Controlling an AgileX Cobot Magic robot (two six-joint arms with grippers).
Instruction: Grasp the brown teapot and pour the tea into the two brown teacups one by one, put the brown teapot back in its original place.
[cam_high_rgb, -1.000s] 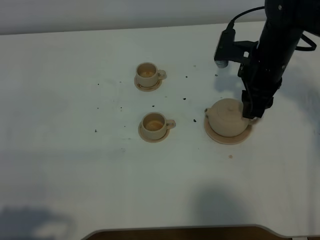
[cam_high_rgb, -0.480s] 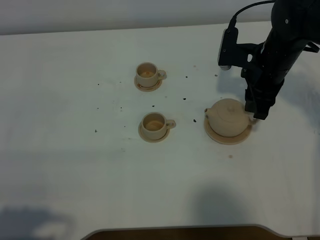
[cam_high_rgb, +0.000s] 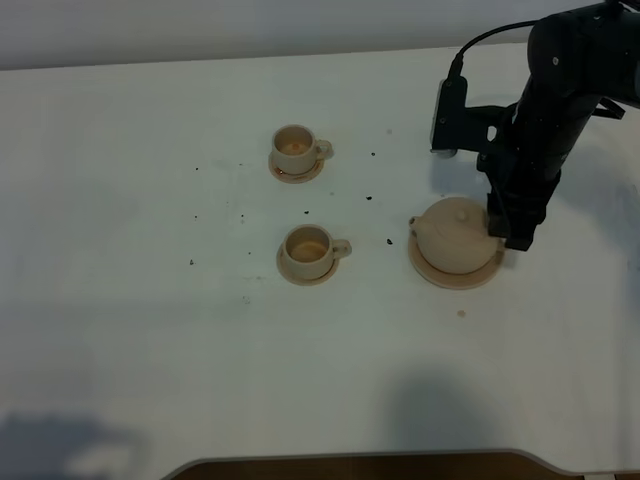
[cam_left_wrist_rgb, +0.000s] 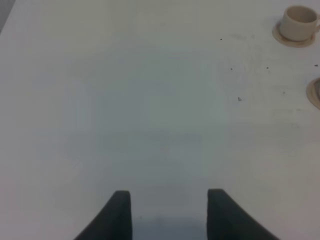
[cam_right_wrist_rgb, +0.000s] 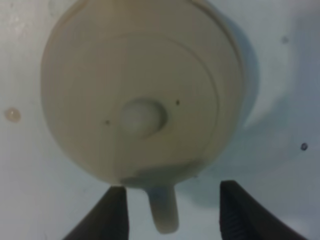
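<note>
The brown teapot stands upright on its wide tan saucer, the original place, at the right of the table. My right gripper hangs at the teapot's right side. In the right wrist view the teapot shows from above, and my right gripper is open with the loop handle between the fingers, not touching them. The two teacups, one far and one near, sit on small saucers left of the teapot, both with tea in them. My left gripper is open and empty over bare table.
Small dark tea specks are scattered between the cups and the teapot, and a small spot lies in front of it. In the left wrist view one cup sits far off. The table's front edge is near.
My right arm has shifted slightly right and toward the front beside the teapot. The teapot stays on its saucer and the cups have not moved.
</note>
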